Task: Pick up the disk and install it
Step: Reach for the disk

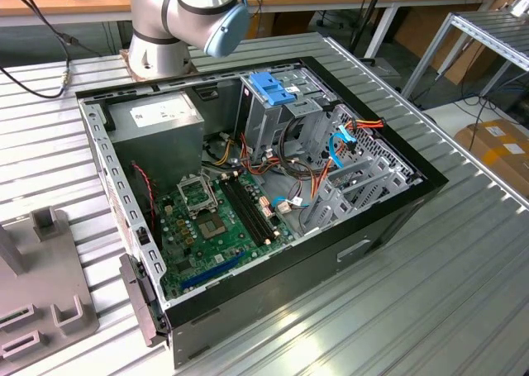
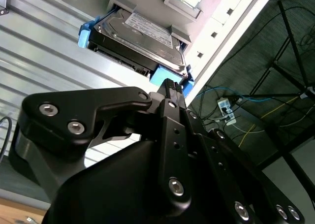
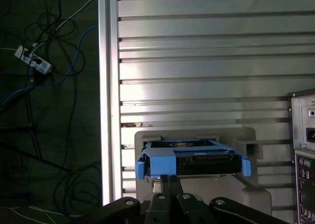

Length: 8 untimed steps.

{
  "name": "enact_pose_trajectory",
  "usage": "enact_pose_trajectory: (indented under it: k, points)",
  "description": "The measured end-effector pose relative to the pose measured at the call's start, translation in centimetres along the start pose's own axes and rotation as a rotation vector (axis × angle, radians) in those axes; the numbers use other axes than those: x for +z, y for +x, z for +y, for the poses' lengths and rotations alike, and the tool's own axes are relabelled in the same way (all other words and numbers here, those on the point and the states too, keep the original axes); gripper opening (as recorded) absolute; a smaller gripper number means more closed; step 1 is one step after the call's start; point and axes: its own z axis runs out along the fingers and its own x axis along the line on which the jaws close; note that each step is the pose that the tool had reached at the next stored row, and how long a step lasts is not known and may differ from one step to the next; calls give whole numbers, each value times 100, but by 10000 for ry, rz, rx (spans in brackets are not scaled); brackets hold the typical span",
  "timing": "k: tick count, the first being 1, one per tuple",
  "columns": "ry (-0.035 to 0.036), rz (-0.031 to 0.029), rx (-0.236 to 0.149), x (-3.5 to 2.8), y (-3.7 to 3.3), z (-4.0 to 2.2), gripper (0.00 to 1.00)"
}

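Close to one long edge of the ribbed metal tabletop, the disk sits in a grey holder. Its light-blue rails run round its sides. In the second wrist view the white label faces up; its print is too small to tell.

The holder's raised walls flank the disk on both sides. Past the tabletop's edge, the floor carries loose cables and a white power strip. Farther in from that edge, in the first wrist view, stands the back panel of a computer case, well apart from the holder.

In the exterior view the case lies open in the middle of the tabletop. Inside are a green circuit board, a grey power supply bearing its own white label, and a blue bracket on top of the metal cage. The arm rises from the tabletop's far edge behind the case.

The black end effector is clenched, fingertips pressed together with nothing between them. Its tip points at the disk's near end and sits just beside the blue rail there. Whether it touches the rail I cannot tell. Nothing stands between the two.
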Motion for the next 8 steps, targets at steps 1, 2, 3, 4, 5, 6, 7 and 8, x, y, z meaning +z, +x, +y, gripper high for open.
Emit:
enact_pose_trajectory:
  k: [1, 2, 3, 4, 5, 6, 7, 8]
  points:
    - [-1, -1, -1, 1, 0, 0, 11]
    - [0, 0, 0, 1, 0, 0, 11]
    - [0, -1, 0, 1, 0, 0, 11]
    - [0, 0, 0, 1, 0, 0, 11]
    - [0, 0, -1, 1, 0, 0, 11]
    - [0, 0, 0, 1, 0, 0, 11]
    - [-1, -1, -1, 3, 0, 0, 11]
    - [-3, -5, -1, 12, 0, 0, 11]
